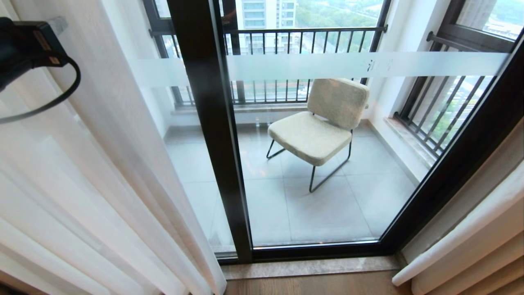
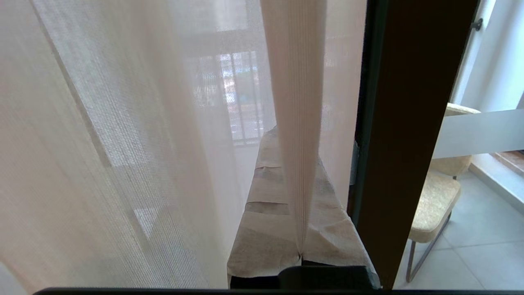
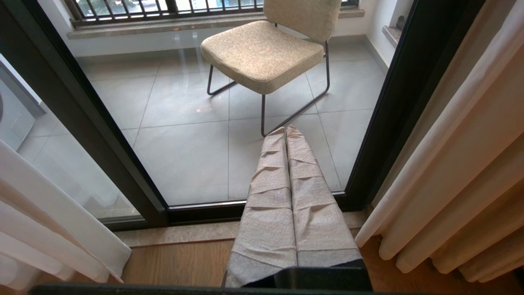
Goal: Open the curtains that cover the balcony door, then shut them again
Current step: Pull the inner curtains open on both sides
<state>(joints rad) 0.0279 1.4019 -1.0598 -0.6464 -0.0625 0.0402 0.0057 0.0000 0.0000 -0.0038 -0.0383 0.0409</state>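
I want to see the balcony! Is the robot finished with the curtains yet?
Not yet. The opening looks done: the balcony door glass is bare and you can see the chair. The thick curtains sit bunched on the right. The left pincer is shut on a fold of the white sheer curtain, and the right pincer is shut and idle. Closing them is left.

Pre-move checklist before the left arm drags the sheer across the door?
1. left gripper shut on a fold of the sheer curtain: ok.
2. Balcony door panels closed, glass uncovered on the right: ok.
3. Right gripper shut, empty, low before the glass, apart from the beige drape: ok.
4. Left arm's cable loops beside the sheer; snag risk: cannot tell.
5. Curtain track overhead: cannot tell, out of frame.
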